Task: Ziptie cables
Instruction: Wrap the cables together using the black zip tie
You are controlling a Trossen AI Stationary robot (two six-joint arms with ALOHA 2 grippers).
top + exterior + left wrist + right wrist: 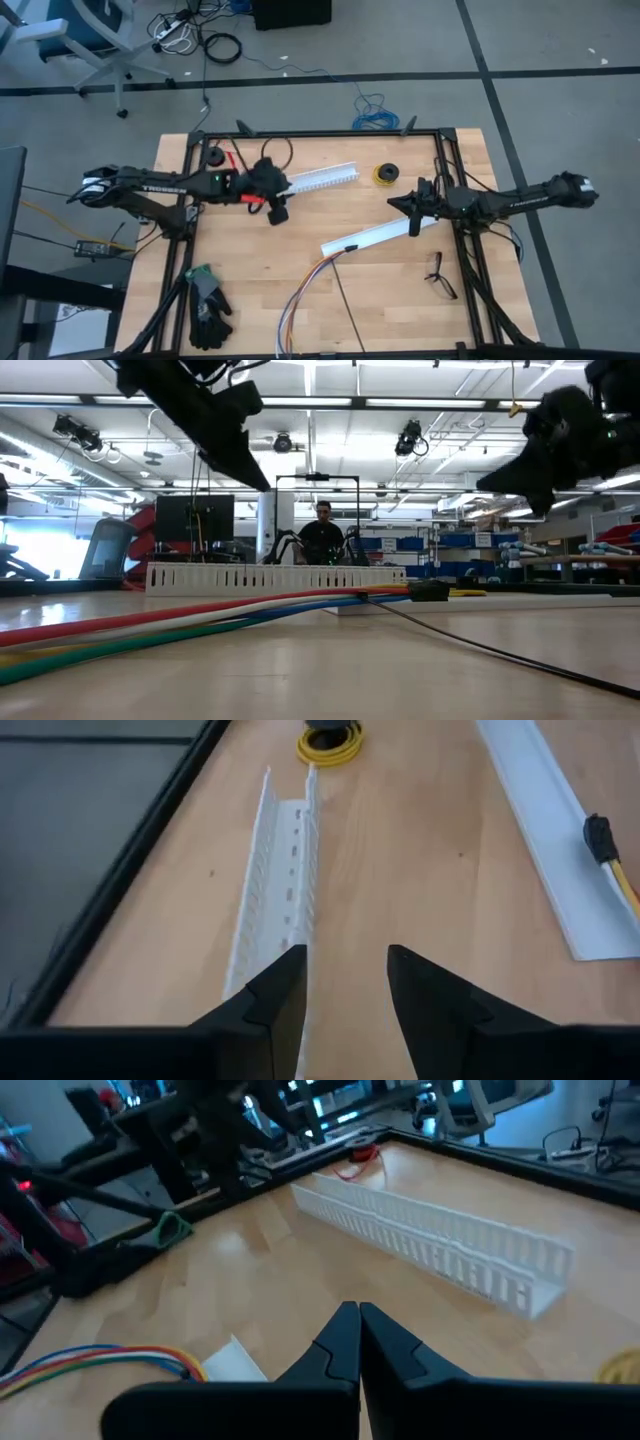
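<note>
The cables [303, 290], a loose bundle of coloured wires, lie on the table's near middle. Their black-tipped far end [597, 833] rests at the flat white strip [375, 235]. They run across the foreground of the low view [200, 625]. The ziptie [348, 310], a thin black strip, lies beside them on the wood [480, 645]. My left gripper [278, 212] hangs open above the near-left end of the white slotted channel [280, 890], nothing between its fingers [347, 982]. My right gripper [396, 203] is shut and bare [358, 1325], raised at the right, not far from the cables.
A yellow wire spool [385, 175] sits past the channel's far end. Black gloves [207, 305] lie at the near left and glasses [440, 275] at the near right. A black frame [320, 133] borders the table. A person [322, 532] stands beyond the far edge.
</note>
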